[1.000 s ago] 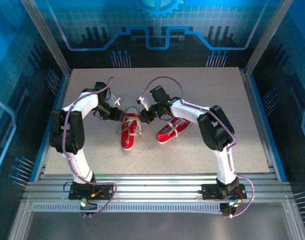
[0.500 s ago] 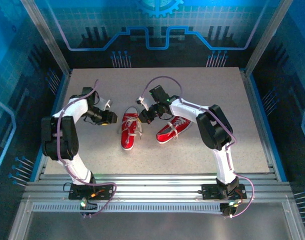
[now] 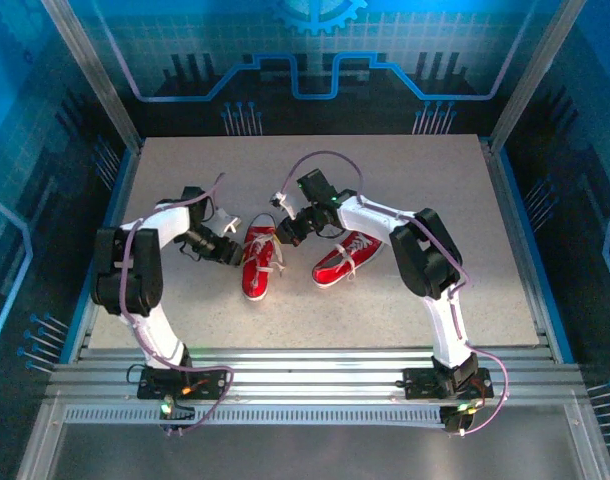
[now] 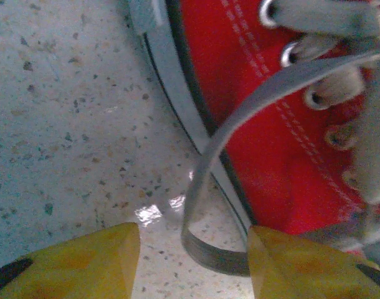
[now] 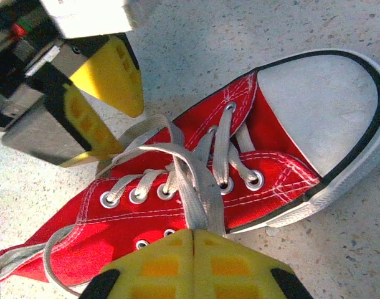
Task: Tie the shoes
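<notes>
The shoe you are working on lies left of centre in the top view, sole down on the table. Its long axis runs almost straight up and down that frame, but the shoe is too small there to tell which end is the toe. In the right wrist view the axis runs from lower left to upper right, with the white toe cap at the upper right.

The crossed laces rise from the eyelets over the tongue and run into the right gripper. Its fingers are pressed together on them at the bottom edge of that frame. Treat this grip as an anchor: it probably holds the strands taut above the shoe so that the other arm has a free length to work with.

A lace loop drapes off the shoe's side onto the table. The left gripper straddles the loop's lower bend with its fingers apart. The loop reaches the finger at the lower right of that frame but is not pinched. Read this placement as preparation for a pinch on the loop.

The second shoe lies right of centre, apart from the first. Its axis slants from lower left to upper right.
</notes>
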Controlling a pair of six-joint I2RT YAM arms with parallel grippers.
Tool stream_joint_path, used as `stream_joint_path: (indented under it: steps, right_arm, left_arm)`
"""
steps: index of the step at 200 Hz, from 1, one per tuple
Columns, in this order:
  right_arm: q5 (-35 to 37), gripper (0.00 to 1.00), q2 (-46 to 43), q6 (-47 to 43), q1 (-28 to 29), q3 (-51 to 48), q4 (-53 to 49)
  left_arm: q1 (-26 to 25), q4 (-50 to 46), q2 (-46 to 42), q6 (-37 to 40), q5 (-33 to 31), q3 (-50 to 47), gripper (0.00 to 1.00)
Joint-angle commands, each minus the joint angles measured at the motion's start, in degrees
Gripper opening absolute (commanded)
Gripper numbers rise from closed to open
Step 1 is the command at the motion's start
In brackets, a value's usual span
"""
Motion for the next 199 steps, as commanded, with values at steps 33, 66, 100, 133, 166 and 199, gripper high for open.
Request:
stream_joint_path:
  steps: [33, 66, 100, 133, 166, 199]
  right_arm:
    - [-1.7, 0.00, 1.8, 0.6, -0.7, 1.5, -1.4]
    - [-1.9, 0.00, 2.8, 0.1, -0.5, 4.3, -4.1]
    - [-2.6, 0.00, 4.4, -2.0, -0.2, 8.5, -9.2]
    - [-3.9, 0.00, 7.7, -4.1, 0.1, 14.3, -16.1]
    - [-5.7, 0.00, 11.5, -4.9, 0.5, 19.1, -20.9]
    - [-6.9, 0.00, 12.9, -2.9, 0.7, 20.1, -20.7]
  left_arm:
    - [-0.5, 1.6, 1.8, 0.2, -1.3, 2.1, 0.12]
    - [-0.6, 1.8, -4.0, -0.4, -0.3, 0.9, 0.00]
    - [-0.7, 1.2, -8.0, -3.5, 0.3, 1.3, 0.00]
    - [-1.8, -0.2, -9.8, -6.7, 3.0, 3.1, 0.00]
    - [-4.0, -3.2, -9.1, -10.8, 7.2, 6.4, 0.00]
    - [-5.3, -3.9, -8.8, -15.7, 11.2, 8.4, 0.00]
